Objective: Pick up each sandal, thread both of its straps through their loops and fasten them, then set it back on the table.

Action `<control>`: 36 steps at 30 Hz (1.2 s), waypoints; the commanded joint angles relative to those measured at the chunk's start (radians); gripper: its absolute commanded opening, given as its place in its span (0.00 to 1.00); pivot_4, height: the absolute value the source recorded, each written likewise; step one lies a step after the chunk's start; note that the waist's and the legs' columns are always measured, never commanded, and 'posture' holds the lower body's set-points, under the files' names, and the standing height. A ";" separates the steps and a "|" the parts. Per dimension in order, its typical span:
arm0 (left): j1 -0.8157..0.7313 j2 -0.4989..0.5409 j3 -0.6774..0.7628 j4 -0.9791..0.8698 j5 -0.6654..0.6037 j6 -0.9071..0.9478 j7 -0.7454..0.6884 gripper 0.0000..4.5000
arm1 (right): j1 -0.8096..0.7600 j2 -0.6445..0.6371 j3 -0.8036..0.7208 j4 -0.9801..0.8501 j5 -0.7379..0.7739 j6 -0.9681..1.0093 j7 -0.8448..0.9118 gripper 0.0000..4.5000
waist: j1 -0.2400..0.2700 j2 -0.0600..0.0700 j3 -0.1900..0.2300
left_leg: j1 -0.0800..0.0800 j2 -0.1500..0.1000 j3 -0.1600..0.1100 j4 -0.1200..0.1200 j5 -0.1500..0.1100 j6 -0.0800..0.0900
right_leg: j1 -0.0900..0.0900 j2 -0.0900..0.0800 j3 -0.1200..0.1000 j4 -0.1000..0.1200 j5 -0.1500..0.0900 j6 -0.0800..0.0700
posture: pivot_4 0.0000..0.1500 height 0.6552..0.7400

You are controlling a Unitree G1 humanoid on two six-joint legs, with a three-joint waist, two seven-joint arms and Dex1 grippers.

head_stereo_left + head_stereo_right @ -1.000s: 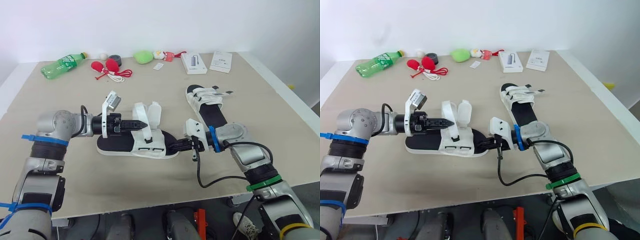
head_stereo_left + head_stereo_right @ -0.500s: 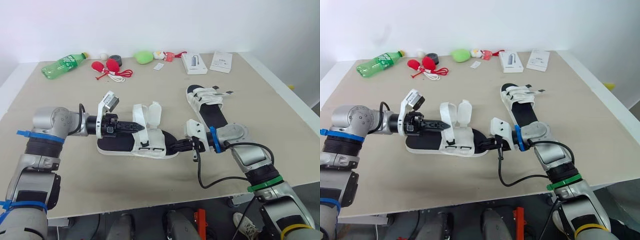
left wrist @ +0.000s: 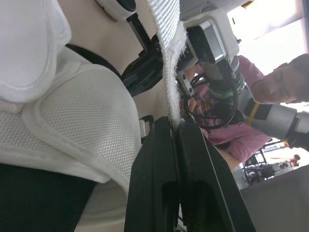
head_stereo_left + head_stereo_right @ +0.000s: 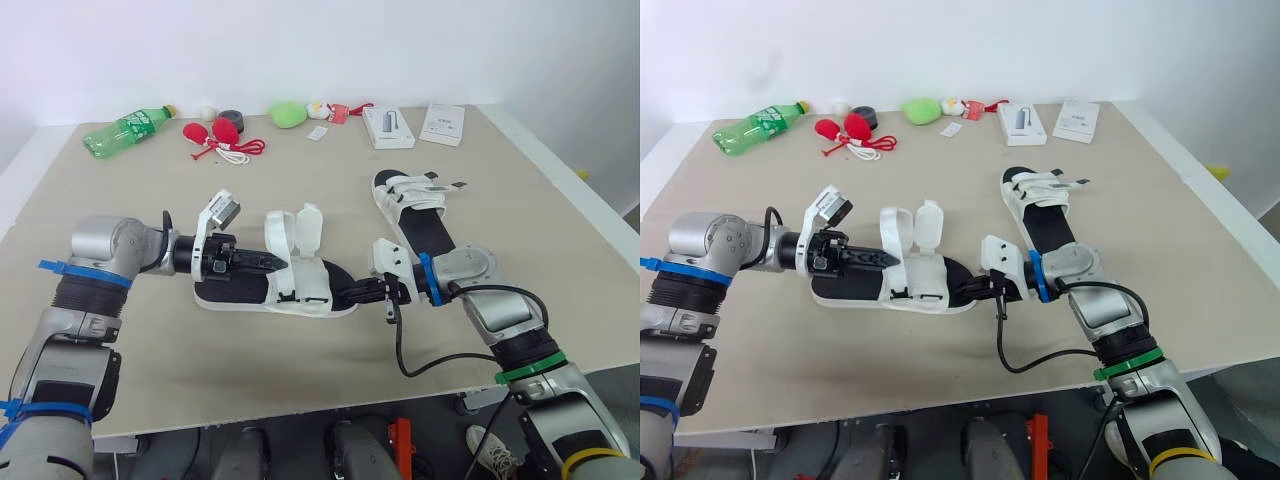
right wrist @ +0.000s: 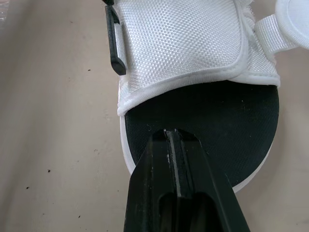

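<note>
Left hand (image 4: 278, 263) is reaching in from the left, low over the near sandal (image 4: 300, 290). Its two black fingers are clamped tight on a white woven strap (image 3: 170, 72). In the left wrist view the webbing comes straight up from between the fingertips. I can't say for sure which of the two straps it is.

Both strap flaps on this sandal stand upright, one at (image 4: 278, 225) and the other just beside it at (image 4: 310, 228). The sandal lies flat on the tabletop (image 4: 300, 380), lengthwise left to right, near the middle.

Right hand (image 4: 338, 293) comes in from the right at the sandal's other end. Its fingers are pressed together with nothing between them. In the right wrist view the tips sit on the black footbed (image 5: 217, 116), just short of the white mesh upper. A black buckle loop (image 5: 115, 46) shows at the side of that upper.

The second sandal (image 4: 420, 215) lies farther back on the right, flat on the tabletop, apart from both hands.

A green bottle (image 4: 125, 128) lies along the far edge.
</note>
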 commanded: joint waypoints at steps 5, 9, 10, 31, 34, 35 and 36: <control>-0.015 -0.010 -0.039 0.004 0.089 -0.130 -0.023 0.02 | -0.014 -0.012 -0.006 -0.009 -0.003 -0.006 -0.001 0.00 | 0.000 0.000 0.000 | 0.000 0.000 0.000 0.000 0.000 0.000 | 0.000 0.000 0.000 0.000 0.000 0.000 | 1.00 1.00; -0.025 -0.024 -0.054 -0.001 0.115 -0.164 -0.046 0.02 | -0.014 -0.013 -0.006 -0.009 -0.004 -0.006 -0.002 0.00 | 0.001 0.000 0.000 | 0.000 0.000 0.000 0.000 0.000 0.000 | 0.000 0.000 0.000 0.000 0.000 0.000 | 1.00 1.00; -0.024 -0.022 -0.060 -0.014 0.116 -0.165 -0.058 0.02 | -0.014 -0.013 -0.007 -0.009 -0.004 -0.005 -0.002 0.00 | 0.001 0.000 0.000 | 0.000 0.000 0.000 0.000 0.000 0.000 | 0.000 0.000 0.000 0.000 0.000 0.000 | 1.00 1.00; 0.060 0.022 -0.021 -0.217 0.085 -0.105 -0.046 0.38 | -0.023 -0.009 -0.005 0.021 -0.013 -0.027 0.003 0.00 | 0.000 0.000 0.000 | 0.000 0.000 0.000 0.002 0.000 0.000 | -0.001 0.000 0.000 0.006 -0.002 -0.001 | 1.00 1.00; 0.031 -0.012 0.031 -0.171 0.075 -0.108 -0.004 0.38 | -0.027 -0.008 -0.004 0.028 -0.014 -0.033 0.005 0.00 | 0.000 0.000 0.000 | 0.001 0.000 0.000 0.003 0.000 0.000 | -0.001 0.000 0.000 0.009 -0.002 -0.001 | 1.00 1.00; 0.018 -0.024 0.047 -0.152 0.071 -0.102 0.010 0.38 | -0.028 -0.008 -0.004 0.030 -0.015 -0.035 0.005 0.00 | 0.001 0.000 0.000 | 0.001 0.000 0.000 0.004 0.000 0.000 | -0.001 0.000 0.000 0.010 -0.002 -0.001 | 1.00 1.00; 0.008 -0.033 0.059 -0.139 0.070 -0.103 0.021 0.38 | -0.029 -0.007 -0.004 0.032 -0.016 -0.037 0.006 0.00 | 0.001 0.000 0.000 | 0.001 0.000 -0.001 0.005 0.000 0.000 | -0.001 0.000 0.000 0.010 -0.002 -0.001 | 1.00 1.00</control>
